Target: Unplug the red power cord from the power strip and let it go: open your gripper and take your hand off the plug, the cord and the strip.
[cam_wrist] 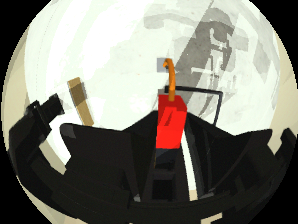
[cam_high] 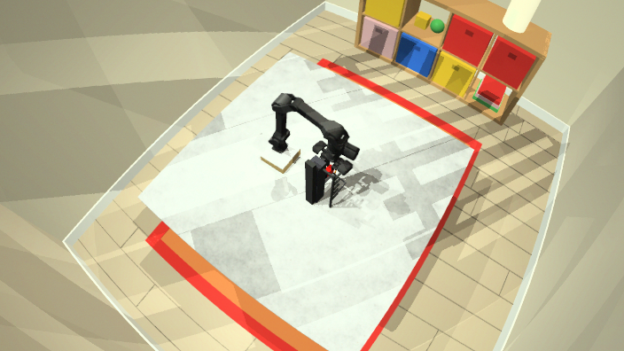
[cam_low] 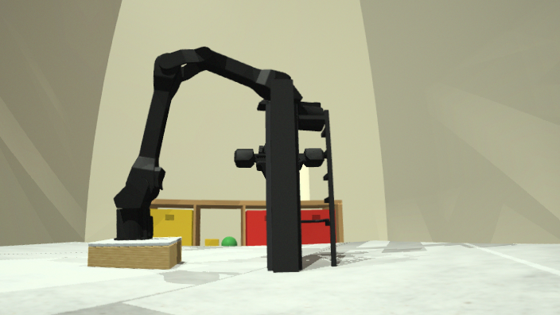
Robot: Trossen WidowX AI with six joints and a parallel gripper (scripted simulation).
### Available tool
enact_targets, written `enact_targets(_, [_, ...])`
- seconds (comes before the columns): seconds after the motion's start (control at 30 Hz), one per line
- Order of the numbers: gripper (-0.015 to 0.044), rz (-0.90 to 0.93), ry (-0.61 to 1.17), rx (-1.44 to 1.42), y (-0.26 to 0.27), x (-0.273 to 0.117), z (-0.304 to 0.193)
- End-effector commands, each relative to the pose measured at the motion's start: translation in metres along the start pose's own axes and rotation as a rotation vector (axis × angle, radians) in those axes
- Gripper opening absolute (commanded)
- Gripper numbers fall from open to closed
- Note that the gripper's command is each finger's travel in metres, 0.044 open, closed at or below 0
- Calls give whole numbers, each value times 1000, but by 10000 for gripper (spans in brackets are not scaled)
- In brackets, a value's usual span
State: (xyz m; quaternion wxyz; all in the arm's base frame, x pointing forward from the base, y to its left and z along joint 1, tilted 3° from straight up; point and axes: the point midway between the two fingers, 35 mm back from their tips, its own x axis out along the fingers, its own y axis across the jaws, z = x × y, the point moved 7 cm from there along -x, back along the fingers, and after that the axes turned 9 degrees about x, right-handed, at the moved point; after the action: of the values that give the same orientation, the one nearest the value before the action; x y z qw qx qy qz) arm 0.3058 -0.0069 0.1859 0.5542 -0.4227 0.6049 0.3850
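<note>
The whole arm [cam_high: 312,113] [cam_low: 239,73] is being viewed steeply from above and afar, and nearer from a low, level side. From the wrist, the red plug [cam_high: 329,169] [cam_wrist: 170,122], shared with the top view, is being faced closely.
</note>
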Motion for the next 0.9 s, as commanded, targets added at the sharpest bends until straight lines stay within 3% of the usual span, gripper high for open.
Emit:
enact_targets(0.0, [0,7,-55,-28,4,-2,23])
enact_targets(0.47, [0,8,-56,-29,10,-4,45])
enact_targets(0.67, [157,11,-50,-18,9,-3,34])
enact_targets(0.87, [160,11,-50,-18,9,-3,34])
